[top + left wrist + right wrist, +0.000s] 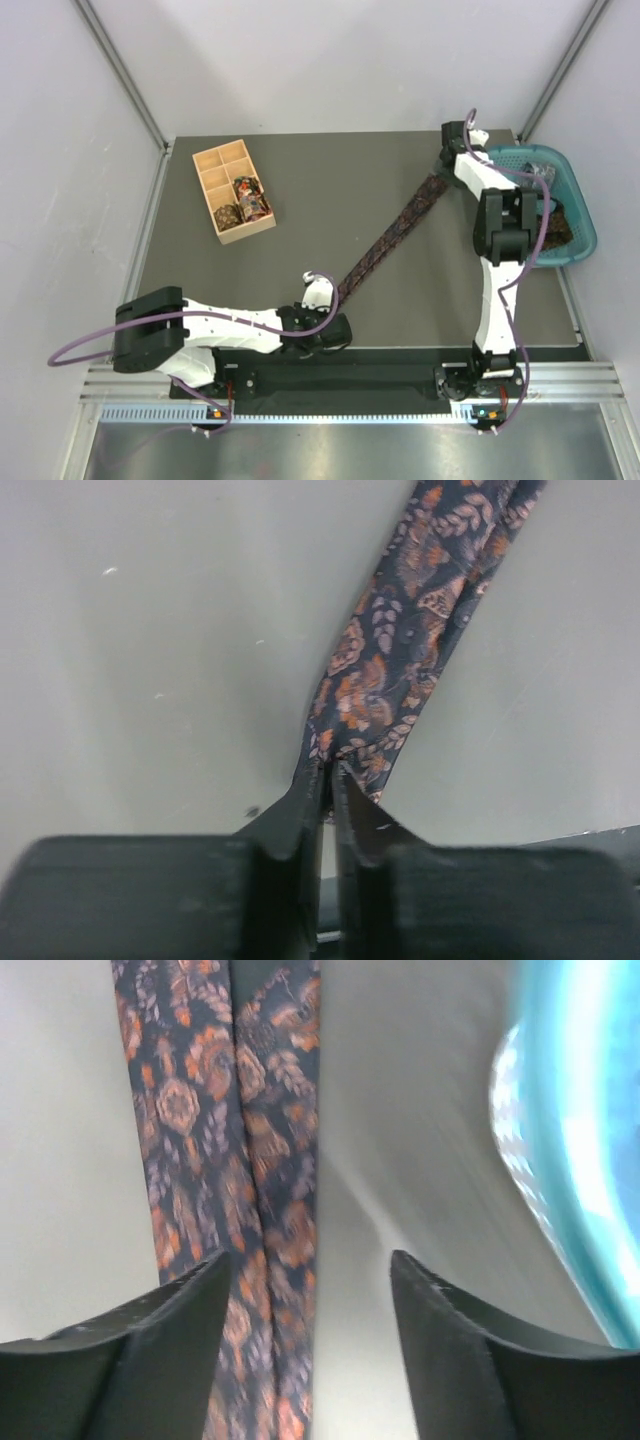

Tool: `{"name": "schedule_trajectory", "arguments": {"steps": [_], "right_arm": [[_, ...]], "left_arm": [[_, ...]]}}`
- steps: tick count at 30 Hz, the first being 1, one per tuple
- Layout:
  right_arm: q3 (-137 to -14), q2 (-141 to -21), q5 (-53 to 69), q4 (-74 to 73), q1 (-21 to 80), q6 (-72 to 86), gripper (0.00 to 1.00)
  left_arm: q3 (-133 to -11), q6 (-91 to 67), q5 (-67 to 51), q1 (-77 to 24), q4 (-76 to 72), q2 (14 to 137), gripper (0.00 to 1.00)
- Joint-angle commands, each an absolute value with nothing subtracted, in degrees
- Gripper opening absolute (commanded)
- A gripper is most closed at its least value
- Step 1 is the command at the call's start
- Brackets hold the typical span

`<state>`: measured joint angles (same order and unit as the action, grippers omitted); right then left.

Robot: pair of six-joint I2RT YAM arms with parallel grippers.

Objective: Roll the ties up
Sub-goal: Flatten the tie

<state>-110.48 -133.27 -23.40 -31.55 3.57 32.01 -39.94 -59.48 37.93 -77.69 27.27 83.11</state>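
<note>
One of the ties, dark with an orange leaf pattern, lies flat in a diagonal strip across the table. My left gripper is at its near narrow end. In the left wrist view the left gripper is shut on the tip of the tie. My right gripper hovers over the far wide end, beside the basket. The right wrist view shows the right gripper open, with the tie lying under its left finger, not gripped.
A teal plastic basket at the right edge holds more dark ties; its rim is close to my right gripper. A tan wooden compartment box at the back left holds three rolled ties.
</note>
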Motion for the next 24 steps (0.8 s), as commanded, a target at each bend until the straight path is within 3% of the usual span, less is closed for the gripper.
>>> {"name": "schedule_trajectory", "arguments": {"steps": [1,6,10,15,22,24], "right_arm": [[-104.6,-122.3,-21.1,-25.6,2.7,31.8,0.69],[-96.4,-113.7,-18.8,-24.5,4.2,30.6,0.70],[-87.0,-105.5,-11.2,-22.2,6.8,26.6,0.69],[-65.2,-88.4,-1.3,-12.1,15.7,20.9,0.63],[-44.9,-69.7,-5.0,-8.5,30.9,21.1,0.47],[-41.1,-67.2,-5.7,-7.6,31.5,22.3,0.48]], "left_arm": [[-39.6,-61.0,40.9,-77.9,32.0,78.5,0.18],[-41.1,-61.1,43.0,-77.9,38.0,71.5,0.43],[-42.9,-60.6,43.1,-77.9,40.8,67.2,0.52],[-42.1,-57.5,40.4,-75.6,37.6,62.8,0.55],[-37.7,-50.3,30.3,-65.3,32.9,57.2,0.49],[-35.8,-49.1,24.9,-63.0,28.9,54.1,0.49]]}}
